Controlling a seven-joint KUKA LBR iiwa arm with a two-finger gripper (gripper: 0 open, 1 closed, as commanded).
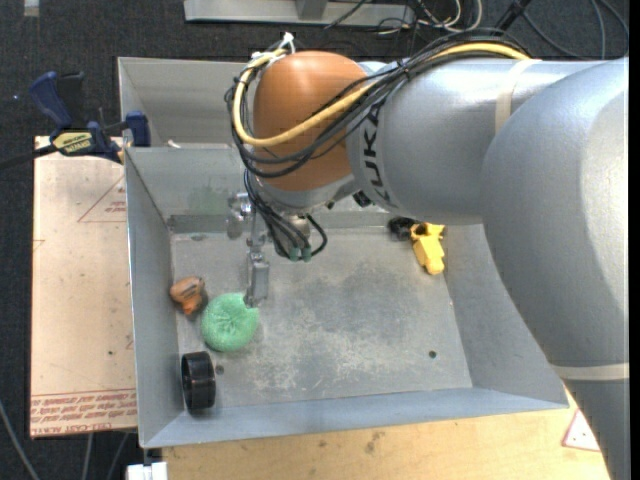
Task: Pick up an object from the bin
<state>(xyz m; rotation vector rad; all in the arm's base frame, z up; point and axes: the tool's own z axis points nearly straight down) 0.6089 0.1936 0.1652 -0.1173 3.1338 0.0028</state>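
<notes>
1. In the camera view, we see the arm [520,168] reach in from 3 o'clock. Its thick grey link lies across the right side of the bin [350,413] and bends down near the back wall.
2. The wrist carries a rounded orange cover [300,118] with yellow and black cables [330,128] looped across it. The cover sits toward 12 o'clock of the bin's middle.
3. From under the cover the gripper [257,293] hangs nearly straight down, toward 8 o'clock on the floor.
4. Its tip stands at the 1 o'clock edge of a green fuzzy ball [230,325]. It seems to touch the ball or sit just above it, and we cannot say which.
5. We see one slim metal piece, so we cannot tell whether the claw is wide or narrow. Nothing shows gripped in it.
6. The ball lies at 8 o'clock on the floor, close to the left wall.
7. A small brown and orange lump [187,292] sits just beside the ball, at its 10 o'clock.
8. A black wheel-like ring [198,381] lies near the front left corner, at the ball's 7 o'clock.
9. A yellow piece with a black end [429,246] lies well apart, at 2 o'clock by the back wall.
</notes>
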